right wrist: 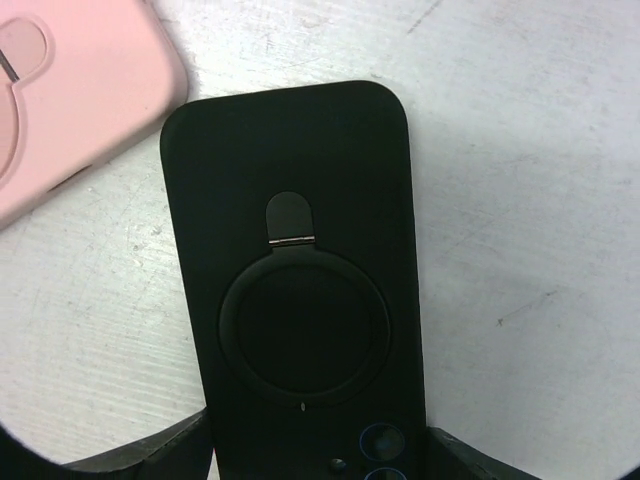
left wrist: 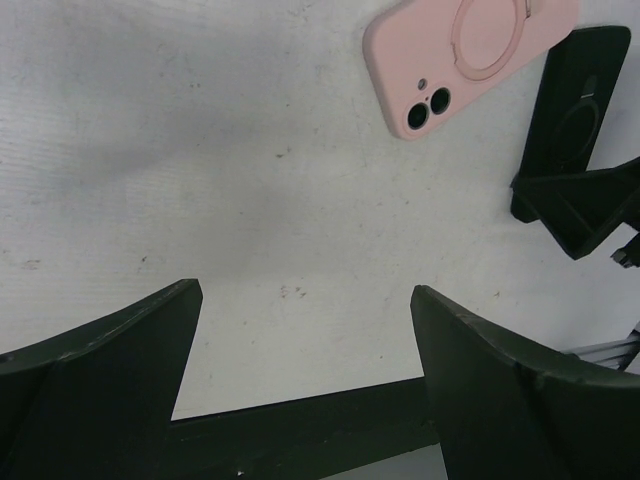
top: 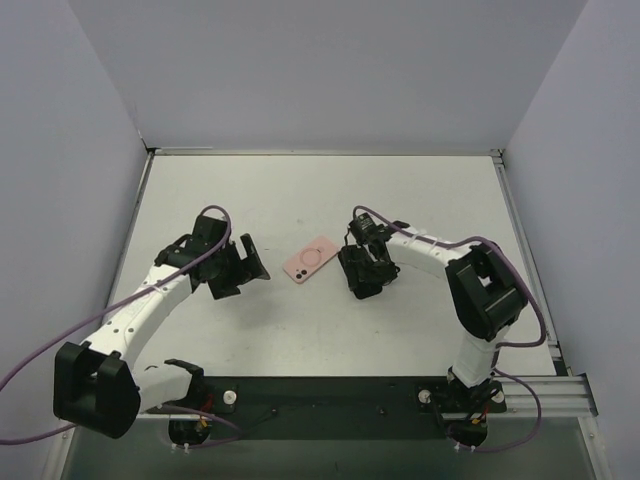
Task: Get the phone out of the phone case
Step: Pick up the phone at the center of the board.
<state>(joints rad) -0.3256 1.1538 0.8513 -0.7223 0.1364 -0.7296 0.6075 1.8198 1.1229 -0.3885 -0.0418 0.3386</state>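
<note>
"So, which of the 2 cases is held?"

"The black phone case [right wrist: 300,200]. The right gripper [right wrist: 320,440] clamps its camera end, ring side facing the wrist camera, just beside the pink phone case [top: 310,261] lying flat on the table [top: 400,190]."

"And the left gripper [left wrist: 305,300]?"

"Jaws spread wide, holding nothing, above bare table near the pink one."

Bright, even light falls from overhead, and the white table [top: 320,330] reads matte. In the top view, soft shadows lie on it around eight and four o'clock. The left wrist view has a broad grey shade at centre, and the fingers [left wrist: 100,390] of the left gripper [left wrist: 305,300] at six o'clock look soft-edged. The right wrist view is sharp on the black case [right wrist: 300,200], whose detail turns murky toward six o'clock.
</note>
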